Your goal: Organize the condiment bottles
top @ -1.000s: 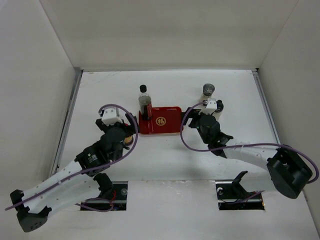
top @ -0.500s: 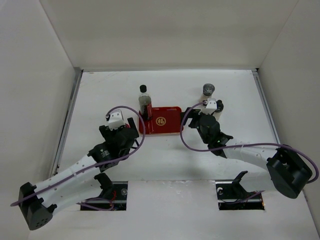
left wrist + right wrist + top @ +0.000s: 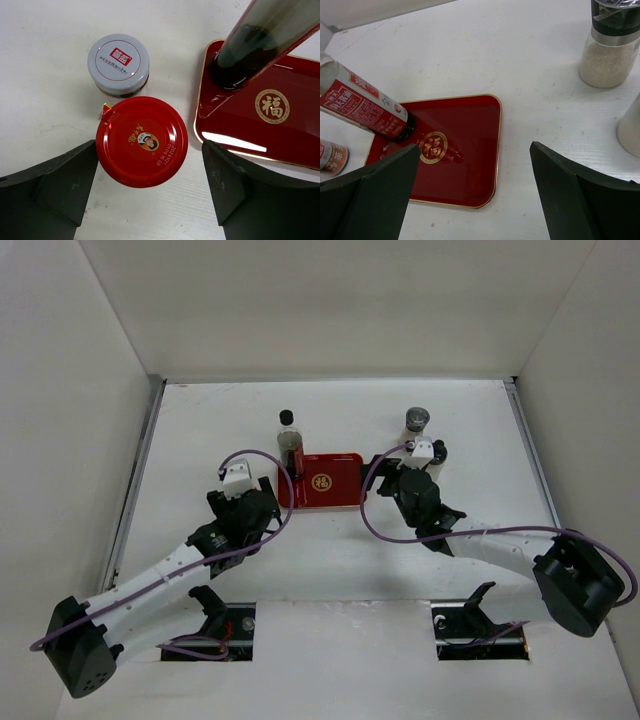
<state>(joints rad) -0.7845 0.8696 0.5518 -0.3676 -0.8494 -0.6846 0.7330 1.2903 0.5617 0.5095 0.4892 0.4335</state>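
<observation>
In the left wrist view my left gripper [image 3: 147, 200] is open above the red-capped amber jar [image 3: 141, 141]. The jar's lid sits between the fingers, close to the left finger [image 3: 65, 185], with a gap to the right one. The pale-lidded jar [image 3: 118, 64] stands just beyond it. A tall dark bottle [image 3: 290, 445] stands on the left end of the red tray [image 3: 340, 490]. My right gripper [image 3: 472, 200] hangs wide open and empty over the tray's right edge [image 3: 497, 145]. A grey-topped shaker [image 3: 610, 45] and a second white shaker [image 3: 631, 125] stand to its right.
From above, both jars are hidden under the left wrist [image 3: 245, 505]. The grey-topped shaker [image 3: 416, 422] stands behind the right wrist [image 3: 415, 485]. White walls enclose the table on three sides.
The left arm has come down toward the table, now covering the amber jar from above. The right gripper's jaws have spread wider; that arm stayed in place.
</observation>
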